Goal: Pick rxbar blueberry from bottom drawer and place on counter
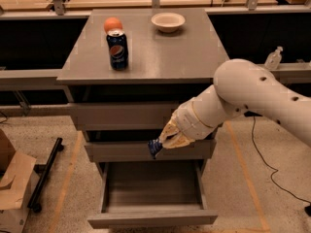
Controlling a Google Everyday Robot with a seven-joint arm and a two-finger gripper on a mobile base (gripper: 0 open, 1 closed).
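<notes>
rxbar blueberry point(154, 149) clamped in the gripper point(163, 143), open bottom drawer point(151, 219) below the gripper, counter point(170, 55) with Pepsi can point(117, 50) above it

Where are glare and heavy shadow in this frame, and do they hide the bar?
Camera view: mild sheen on the counter around the bowl; black shadow either side of it; the open bottom drawer is dim but readable. The gripper, before the middle drawer front, holds the rxbar blueberry, evenly lit, dark against grey.
</notes>
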